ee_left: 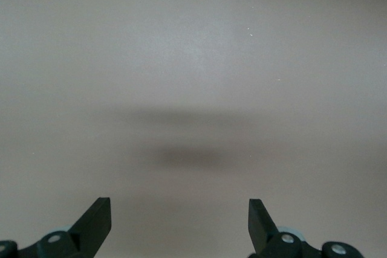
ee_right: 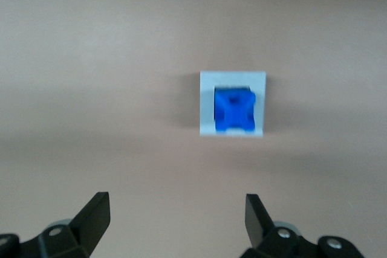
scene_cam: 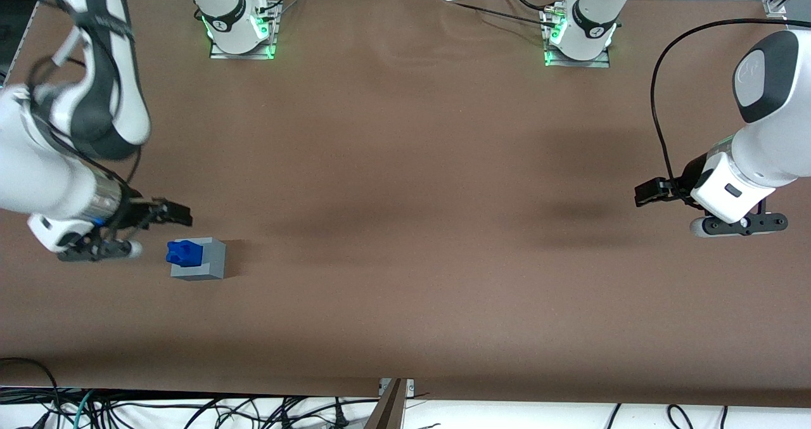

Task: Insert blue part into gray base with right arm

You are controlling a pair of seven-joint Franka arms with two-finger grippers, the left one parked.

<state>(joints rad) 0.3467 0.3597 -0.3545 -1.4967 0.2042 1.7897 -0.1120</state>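
- Brown felt-like tabletop [scene_cam: 405, 226] under even light, with cables along its edge nearest the front camera.
- Light-grey plastic cube base [scene_cam: 206, 261] with a square recess in its top, toward the working arm's end of the tabletop.
- Small deep-blue plastic block [scene_cam: 184, 252] sitting in that recess, standing proud of the grey top and apparently leaning toward the working arm in the front view; probably not fully seated.
- From the wrist view, blue block [ee_right: 234, 110] inside the grey frame [ee_right: 233, 103], off centre within it, with more grey rim showing along one side than the other.
- Black two-finger tool [scene_cam: 174, 213] of the white right arm [scene_cam: 57, 182] well above the base, farther from the front camera than it, clear of both parts; fingers [ee_right: 97, 217] spread wide, holding nothing.
- Judged stage: insertion nearly done, seating still to confirm.
- To finish well: bring the tool squarely over the block, line the fingers up with its flat sides, then press straight down rather than at an angle.
- Keep the push gentle and vertical; a sideways nudge could slide the loose grey cube or jam the block in the recess.
- Release only when the blue top looks level.
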